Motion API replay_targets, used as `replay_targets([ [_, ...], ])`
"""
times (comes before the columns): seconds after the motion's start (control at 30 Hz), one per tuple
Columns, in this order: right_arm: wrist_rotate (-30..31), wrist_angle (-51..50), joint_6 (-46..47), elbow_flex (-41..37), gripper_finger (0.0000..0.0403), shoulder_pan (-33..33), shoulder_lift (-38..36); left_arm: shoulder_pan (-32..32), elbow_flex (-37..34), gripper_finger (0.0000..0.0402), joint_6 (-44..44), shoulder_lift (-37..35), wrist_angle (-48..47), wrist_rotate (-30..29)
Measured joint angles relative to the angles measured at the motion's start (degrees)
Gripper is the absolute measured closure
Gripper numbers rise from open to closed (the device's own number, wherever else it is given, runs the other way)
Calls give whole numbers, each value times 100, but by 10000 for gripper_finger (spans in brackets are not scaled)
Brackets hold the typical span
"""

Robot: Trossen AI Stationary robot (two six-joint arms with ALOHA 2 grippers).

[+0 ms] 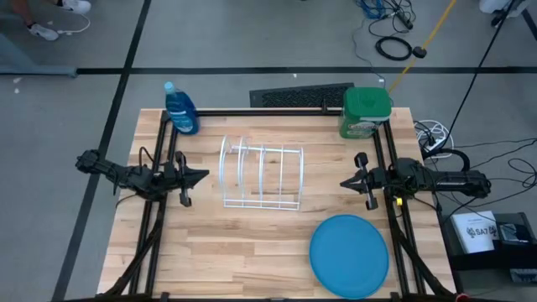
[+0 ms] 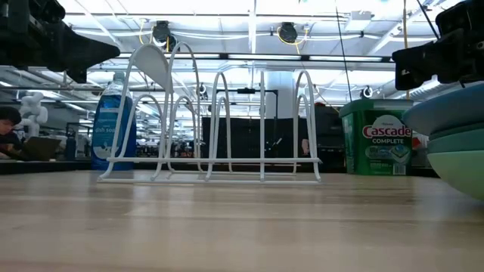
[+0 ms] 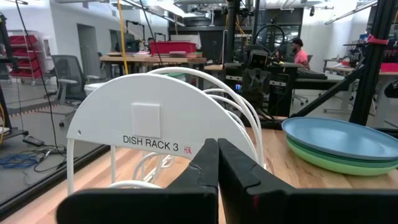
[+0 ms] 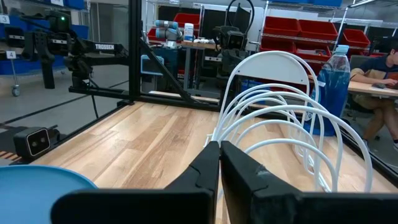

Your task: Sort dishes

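Lower plates (image 1: 349, 256) hidden under blue top.

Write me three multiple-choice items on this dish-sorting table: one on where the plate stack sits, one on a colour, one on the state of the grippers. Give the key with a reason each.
1. Where is the plate stack?
A. In the rack
B. On the table near the right arm
C. Beside the soap bottle

2. What colour is the top plate?
A. Blue
B. Red
C. White

3. How are the left gripper and right gripper?
A. Both shut, holding nothing
B. Both gripping plates
C. Both wide open

Key: 1 B, the high view shows the stack by the right arm, the wire rack empty. 2 A, it shows blue from above. 3 A, each wrist view shows the fingers together.
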Motion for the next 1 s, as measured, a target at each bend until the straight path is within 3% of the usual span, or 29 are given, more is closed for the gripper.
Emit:
replay_targets([
  [0.1, -24, 180, 239, -17, 392, 0, 2, -1, -1, 402, -1, 0, -1, 0],
  [0.27, -38, 1486, 2495, 21, 392, 0, 1, 0, 0, 402, 0, 2, 0, 0],
  [0.37, -456, 1653, 2993, 277, 392, 0, 38, 1, 1, 402, 1, 0, 1, 0],
  [0.63, -1991, -336, 2901, 1916, 392, 0, 629, 1, 1, 402, -1, 1, 1, 0],
  [0.87, -2110, -2692, 2023, 3487, 392, 2, 1497, 1, -1, 402, 0, 1, -1, 0],
  [1.0, -2107, -3578, 1970, 3746, 392, 2, 1937, -1, 1, 402, -1, 2, 1, 0],
])
